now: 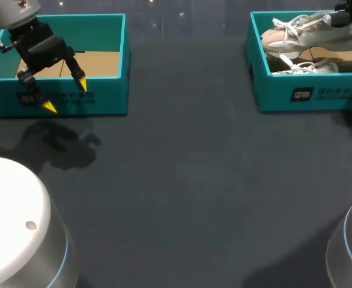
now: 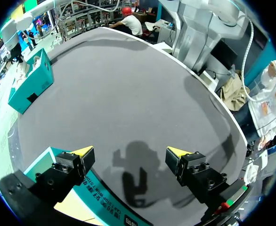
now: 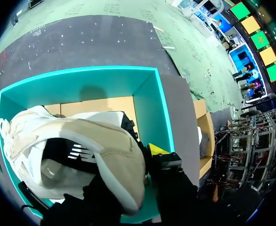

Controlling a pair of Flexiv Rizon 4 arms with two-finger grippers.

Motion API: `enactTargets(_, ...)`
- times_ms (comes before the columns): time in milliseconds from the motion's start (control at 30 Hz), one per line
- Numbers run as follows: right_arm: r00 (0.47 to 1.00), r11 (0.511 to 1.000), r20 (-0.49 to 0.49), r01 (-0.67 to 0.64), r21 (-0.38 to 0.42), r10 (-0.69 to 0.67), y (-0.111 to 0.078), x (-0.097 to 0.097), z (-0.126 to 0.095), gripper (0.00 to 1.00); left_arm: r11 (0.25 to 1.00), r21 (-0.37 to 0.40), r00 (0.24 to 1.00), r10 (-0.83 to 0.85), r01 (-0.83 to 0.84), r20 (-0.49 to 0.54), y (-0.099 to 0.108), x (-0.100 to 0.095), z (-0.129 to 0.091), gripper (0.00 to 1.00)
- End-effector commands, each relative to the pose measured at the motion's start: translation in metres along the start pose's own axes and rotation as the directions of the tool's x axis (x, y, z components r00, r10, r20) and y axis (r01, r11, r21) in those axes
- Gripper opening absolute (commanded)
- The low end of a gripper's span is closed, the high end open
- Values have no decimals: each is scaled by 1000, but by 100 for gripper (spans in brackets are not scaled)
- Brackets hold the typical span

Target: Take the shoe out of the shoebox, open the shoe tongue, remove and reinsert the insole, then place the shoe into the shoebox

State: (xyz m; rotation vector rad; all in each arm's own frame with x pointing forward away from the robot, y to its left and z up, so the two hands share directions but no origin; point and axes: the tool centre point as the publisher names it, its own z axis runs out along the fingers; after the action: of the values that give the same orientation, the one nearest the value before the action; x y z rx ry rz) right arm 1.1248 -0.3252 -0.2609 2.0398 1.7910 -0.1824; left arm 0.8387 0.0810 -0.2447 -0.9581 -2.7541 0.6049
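Teal cardboard forms both boxes on our dark grey table (image 1: 194, 174). At the far right corner sits the open teal shoebox (image 1: 272, 93) (image 3: 150, 108). The beige and white lace-up sneaker (image 1: 308, 33) (image 3: 95, 146) is over it, with its heel toward the table's right edge. Its toe and loose white laces point toward the middle, and its sole rides above the rim.

Our right gripper (image 1: 346, 16) is clenched on the sneaker's heel. In the right wrist view one yellow fingertip (image 3: 157, 149) presses against the outside of the heel, while the other finger is hidden behind the shoe. Under the held sneaker, a second matching sneaker (image 1: 320, 66) lies on the brown cardboard floor of the shoebox, by its near wall.

At the far left corner stands a second teal box (image 1: 104, 90) (image 2: 98, 195) with a bare brown floor. Our left gripper (image 1: 65, 95) (image 2: 129, 151) hangs over that box's near wall, its fingers spread wide and grasping nothing. Its shadow falls on the table just in front of the box.
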Motion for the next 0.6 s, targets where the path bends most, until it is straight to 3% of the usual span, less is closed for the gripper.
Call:
enactTargets(33,1000,1000,-2,-1,-1,1,0,-1,-1,0,1000,-2,1000,1,-1,-1,0,0,0,100)
enactTargets(400,999,997,-10,48,-62,-49,7,19,18,0,1000,-2,1000,1,-1,-1,0,0,0,100)
enactTargets(600,999,998,-21,48,-40,-49,3,22,33,0,1000,-2,1000,1,-1,-1,0,0,0,100)
